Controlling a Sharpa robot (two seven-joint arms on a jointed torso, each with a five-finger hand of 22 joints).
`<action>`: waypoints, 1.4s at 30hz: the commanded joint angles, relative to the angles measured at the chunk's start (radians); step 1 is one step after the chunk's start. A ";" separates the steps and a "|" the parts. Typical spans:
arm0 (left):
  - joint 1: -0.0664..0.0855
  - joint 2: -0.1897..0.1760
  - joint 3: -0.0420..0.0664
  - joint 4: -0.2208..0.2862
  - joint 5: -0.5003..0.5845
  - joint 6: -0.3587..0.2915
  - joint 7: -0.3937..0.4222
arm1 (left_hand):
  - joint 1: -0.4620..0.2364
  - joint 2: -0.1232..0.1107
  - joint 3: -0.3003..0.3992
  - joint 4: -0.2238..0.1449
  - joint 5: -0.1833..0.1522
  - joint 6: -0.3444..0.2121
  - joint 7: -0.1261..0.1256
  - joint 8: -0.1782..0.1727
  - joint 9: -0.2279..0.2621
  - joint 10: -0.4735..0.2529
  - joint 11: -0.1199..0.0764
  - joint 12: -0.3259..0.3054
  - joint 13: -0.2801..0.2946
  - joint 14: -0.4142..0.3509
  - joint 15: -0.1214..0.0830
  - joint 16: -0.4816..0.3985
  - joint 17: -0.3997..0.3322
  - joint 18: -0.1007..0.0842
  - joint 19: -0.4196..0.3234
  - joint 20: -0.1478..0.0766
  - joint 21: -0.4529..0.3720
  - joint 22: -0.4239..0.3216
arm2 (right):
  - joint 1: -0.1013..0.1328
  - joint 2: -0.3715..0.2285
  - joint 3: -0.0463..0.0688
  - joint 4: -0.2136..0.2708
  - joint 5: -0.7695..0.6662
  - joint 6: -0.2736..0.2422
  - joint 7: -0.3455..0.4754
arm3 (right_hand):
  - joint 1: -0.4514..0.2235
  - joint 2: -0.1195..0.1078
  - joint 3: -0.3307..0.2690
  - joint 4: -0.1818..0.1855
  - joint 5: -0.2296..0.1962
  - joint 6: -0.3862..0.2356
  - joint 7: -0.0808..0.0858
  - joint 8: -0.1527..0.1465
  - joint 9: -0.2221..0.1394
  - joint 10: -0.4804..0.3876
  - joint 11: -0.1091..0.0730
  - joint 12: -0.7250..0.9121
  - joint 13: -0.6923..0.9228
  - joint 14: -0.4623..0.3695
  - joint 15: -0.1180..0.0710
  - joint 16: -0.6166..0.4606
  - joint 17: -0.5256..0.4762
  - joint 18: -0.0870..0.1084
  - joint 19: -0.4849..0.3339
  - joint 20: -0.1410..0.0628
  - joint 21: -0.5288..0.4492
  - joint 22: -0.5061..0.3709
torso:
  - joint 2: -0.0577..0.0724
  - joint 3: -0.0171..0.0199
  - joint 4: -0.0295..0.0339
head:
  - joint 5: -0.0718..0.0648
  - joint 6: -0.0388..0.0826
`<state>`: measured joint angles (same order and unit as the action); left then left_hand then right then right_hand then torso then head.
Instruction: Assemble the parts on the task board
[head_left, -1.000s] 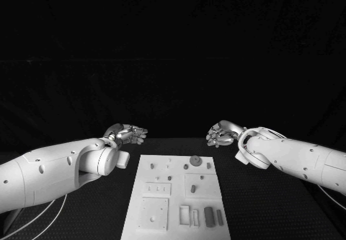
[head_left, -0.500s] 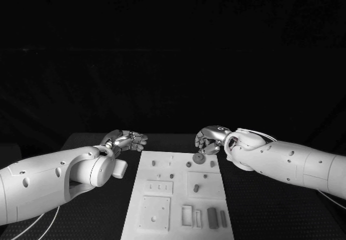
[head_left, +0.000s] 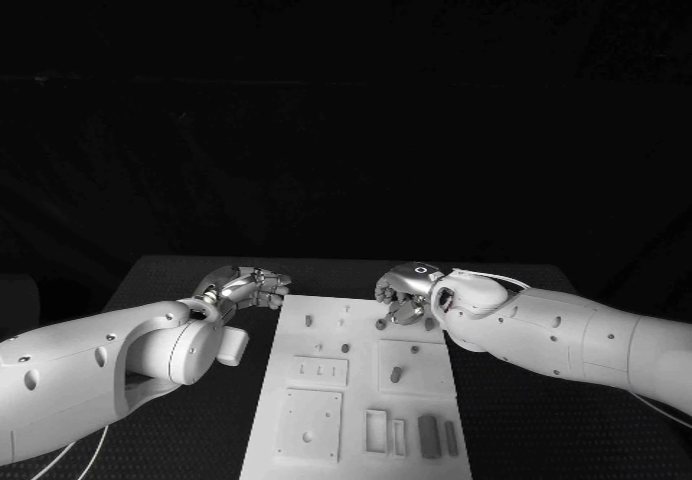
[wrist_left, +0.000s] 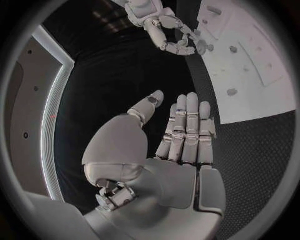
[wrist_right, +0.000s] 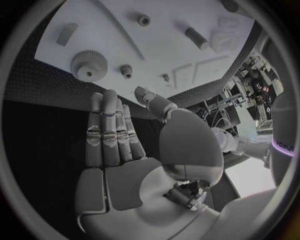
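Note:
The white task board (head_left: 358, 388) lies lengthwise in the middle of the black table. My right hand (head_left: 405, 293) is low over its far right corner, fingers partly curled and holding nothing. In the right wrist view, that hand (wrist_right: 125, 150) has a large grey gear (wrist_right: 89, 65) and a small gear (wrist_right: 127, 70) lying just past its fingertips. My left hand (head_left: 247, 284) is beside the board's far left corner, off the board. In the left wrist view that hand (wrist_left: 175, 150) is flat and empty. Small pegs (head_left: 395, 376) stand on the board.
Several oblong blocks (head_left: 427, 435) and slotted frames (head_left: 372, 430) lie at the board's near end. Square plates (head_left: 307, 425) sit on its left half. Bare black table surface (head_left: 562, 420) lies on both sides of the board.
The camera has tilted down. My right hand has moved left from beside the board to over its far right corner, above the gear. My left hand has stayed near the far left corner.

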<state>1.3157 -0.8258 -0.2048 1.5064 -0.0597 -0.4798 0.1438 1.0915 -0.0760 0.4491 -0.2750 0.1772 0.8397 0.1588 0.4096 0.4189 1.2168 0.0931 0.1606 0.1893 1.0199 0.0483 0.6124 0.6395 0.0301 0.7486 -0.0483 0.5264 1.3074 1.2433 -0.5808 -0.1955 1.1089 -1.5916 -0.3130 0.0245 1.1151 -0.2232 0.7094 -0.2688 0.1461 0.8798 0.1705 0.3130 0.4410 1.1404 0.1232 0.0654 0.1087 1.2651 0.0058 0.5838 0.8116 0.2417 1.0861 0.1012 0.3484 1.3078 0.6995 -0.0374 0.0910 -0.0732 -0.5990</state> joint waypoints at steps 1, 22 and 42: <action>0.000 -0.002 0.001 0.006 0.001 0.015 0.014 | -0.009 0.002 0.004 0.000 0.001 -0.007 0.003 -0.006 0.001 -0.001 0.004 -0.004 0.001 -0.008 -0.002 0.004 -0.001 -0.012 -0.001 -0.005 0.004 0.020 | -0.001 0.009 0.001 -0.003 -0.063 -0.007 -0.018 | 0.001 -0.019 0.000 0.010 -0.007 -0.014 -0.001 -0.007 -0.004 -0.024 0.006 -0.004 -0.010 0.002 0.010 -0.005 0.005 0.020 0.003 -0.001 0.006 0.008 | 0.013 -0.0179 0.0413 | -0.030 0.000; 0.002 -0.008 0.004 0.013 0.008 0.014 0.015 | -0.021 -0.002 0.009 0.000 0.001 -0.015 0.009 -0.018 0.003 -0.014 0.012 -0.025 0.004 -0.015 0.001 0.003 -0.007 -0.011 -0.007 -0.003 0.006 0.019 | -0.016 0.012 0.001 -0.008 -0.094 0.032 -0.016 | 0.003 -0.033 0.002 0.024 -0.012 -0.016 0.001 -0.009 -0.010 -0.053 0.014 0.000 -0.030 0.006 0.018 -0.010 0.020 0.020 -0.001 0.001 0.007 0.015 | 0.040 -0.0207 0.0430 | -0.028 -0.001; 0.002 -0.006 0.004 0.000 0.014 0.018 0.012 | -0.025 -0.004 0.010 0.001 0.000 -0.016 0.010 -0.021 0.005 -0.019 0.014 -0.032 0.005 -0.016 0.001 0.004 -0.008 -0.011 -0.009 -0.002 0.007 0.019 | -0.017 -0.012 0.001 0.021 -0.098 0.033 -0.018 | -0.008 -0.039 -0.007 0.035 -0.009 -0.012 0.001 -0.007 -0.012 -0.049 0.013 0.002 -0.036 0.013 0.016 -0.008 0.031 0.020 0.005 -0.002 0.013 0.019 | 0.051 -0.0205 0.0408 | -0.021 0.010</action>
<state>1.3159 -0.8340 -0.2019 1.5063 -0.0518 -0.4777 0.1449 1.0801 -0.0803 0.4546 -0.2748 0.1772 0.8307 0.1678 0.3943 0.4229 1.2024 0.1074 0.1351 0.1931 1.0130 0.0483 0.6123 0.6330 0.0275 0.7449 -0.0518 0.5303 1.3078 1.2275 -0.5907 -0.1945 1.1283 -1.6716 -0.2980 0.0106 1.1124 -0.2541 0.7038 -0.2386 0.1394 0.8668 0.1701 0.3097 0.4297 1.0916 0.1374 0.0655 0.0744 1.2716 0.0201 0.5789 0.8413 0.2537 1.0858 0.1017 0.3573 1.3080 0.7478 -0.0579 0.1330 -0.0961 -0.5904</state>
